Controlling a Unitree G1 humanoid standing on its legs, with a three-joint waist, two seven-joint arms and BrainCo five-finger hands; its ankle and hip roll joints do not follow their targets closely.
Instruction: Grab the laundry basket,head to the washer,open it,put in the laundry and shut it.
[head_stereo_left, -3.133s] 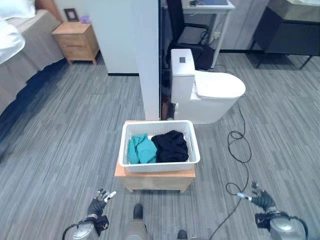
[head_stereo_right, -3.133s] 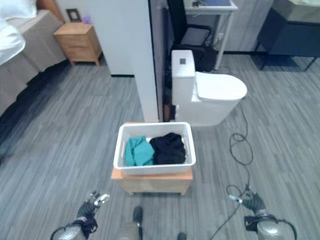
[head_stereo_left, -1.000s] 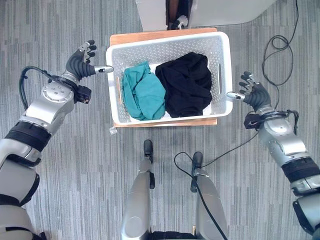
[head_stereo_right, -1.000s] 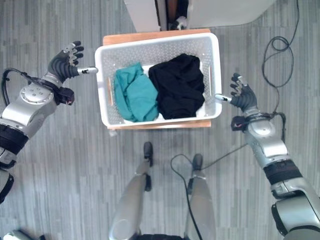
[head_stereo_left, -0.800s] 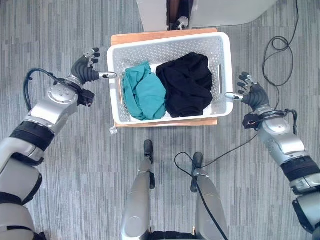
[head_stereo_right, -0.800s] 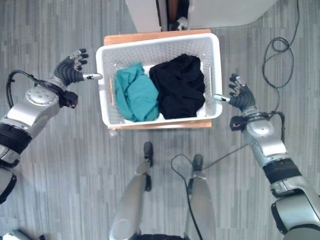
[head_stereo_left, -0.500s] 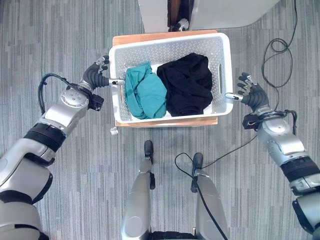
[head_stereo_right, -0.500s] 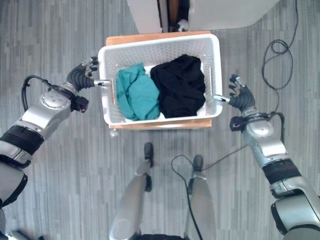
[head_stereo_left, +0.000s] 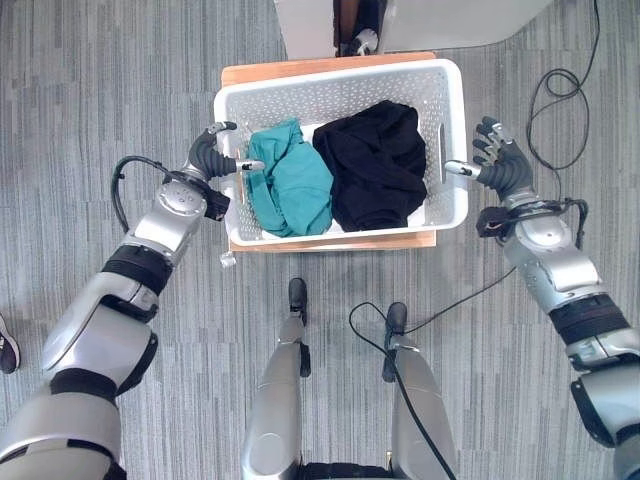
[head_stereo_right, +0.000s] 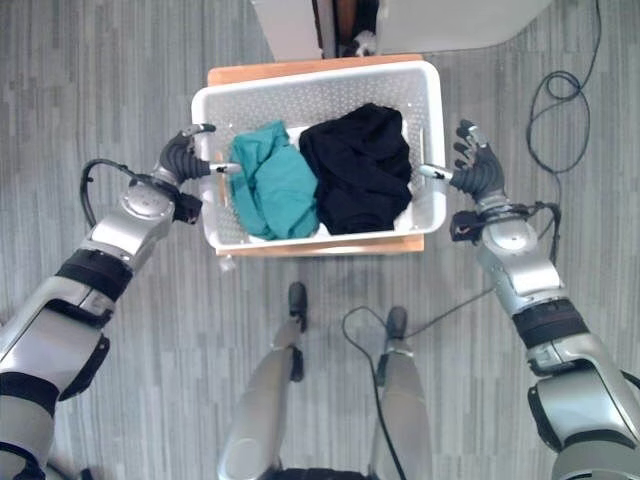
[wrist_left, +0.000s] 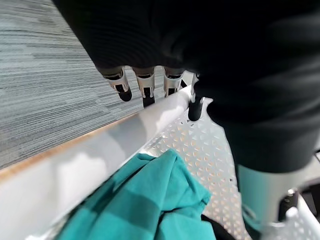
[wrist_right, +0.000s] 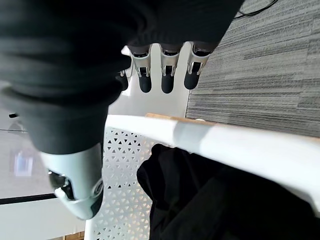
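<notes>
1. A white laundry basket is sitting on a low wooden bench, covering nearly all of its top, with a strip of wood showing along the bench's near edge and another at its far edge.
2. Inside the basket, a teal garment is lying bunched toward the left end and a black garment toward the right end; the two are touching in the middle.
3. The left robot hand is reaching over the basket's left rim: its fingers are lying relaxed on the outer side, its thumb is pointing inward above the teal garment, and it is not yet closing on the rim.
4. The right robot hand is hovering at the basket's right rim, its fingers spread and fairly straight outside the wall and its thumb stretching in across the rim, apart from the fingers and gripping nothing.
5. Beyond the bench's far edge, a white panel is standing on the grey striped floor.
</notes>
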